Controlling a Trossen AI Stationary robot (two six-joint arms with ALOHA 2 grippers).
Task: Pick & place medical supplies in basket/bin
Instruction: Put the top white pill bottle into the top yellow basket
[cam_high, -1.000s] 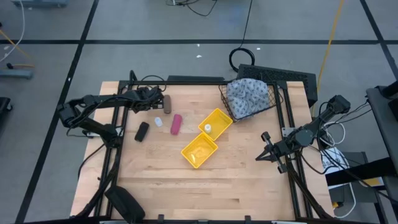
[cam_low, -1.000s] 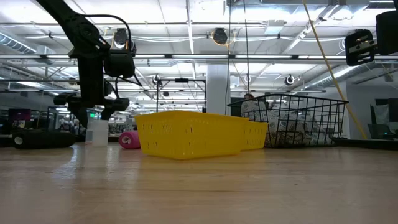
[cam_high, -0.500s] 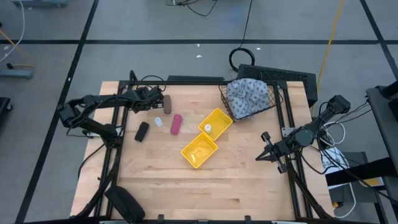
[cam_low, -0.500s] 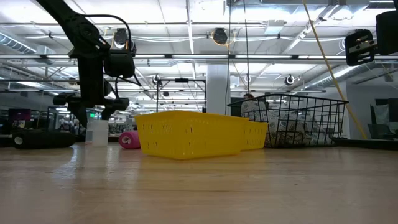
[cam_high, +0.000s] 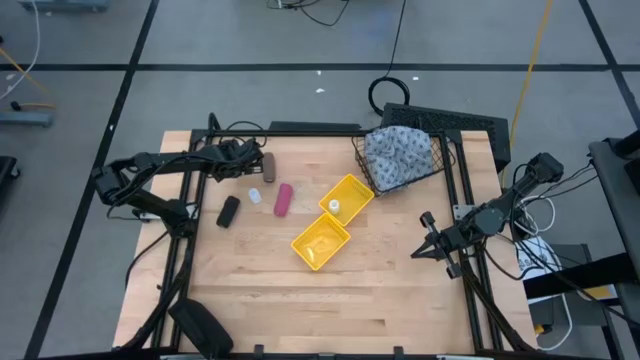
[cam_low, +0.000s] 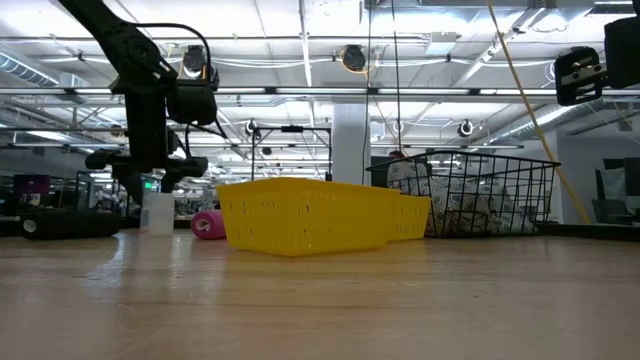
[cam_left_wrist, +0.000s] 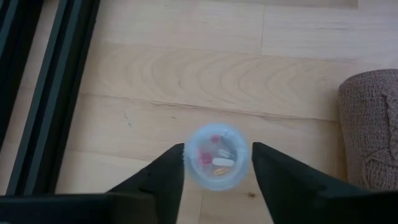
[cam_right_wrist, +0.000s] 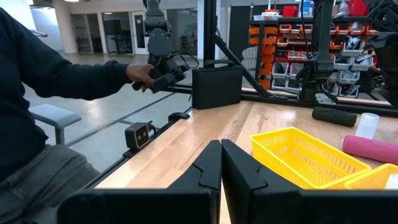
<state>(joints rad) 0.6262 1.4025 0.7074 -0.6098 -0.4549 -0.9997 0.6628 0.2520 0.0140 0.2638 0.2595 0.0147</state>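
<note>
My left gripper (cam_high: 247, 162) points down at the table's far left part, open. In the left wrist view its fingers stand on either side of a tiny clear bottle (cam_left_wrist: 216, 157) with pills inside, upright on the wood, next to the brown cylinder (cam_left_wrist: 370, 140). The pink cylinder (cam_high: 284, 198) lies nearer the middle. The yellow bin (cam_high: 322, 240) holds one white bottle (cam_high: 333, 205). The grey-blue cloth bundle (cam_high: 398, 150) sits in the black wire basket (cam_high: 440, 165). My right gripper (cam_high: 425, 238) waits shut at the right edge. My left gripper comes at the tiny bottle's top (cam_left_wrist: 216, 149) from above, pointing down, one finger (cam_left_wrist: 169, 168) on each side. I cannot tell whether the fingers touch it. The bottle stands upright on the table.
A dark oblong object (cam_high: 228, 211) lies left of the pink cylinder. A flat black box (cam_high: 450, 122) sits behind the basket. Black frame rails (cam_high: 185, 230) run along the table's sides. A person (cam_right_wrist: 56, 81) sits beside the table in the right wrist view.
</note>
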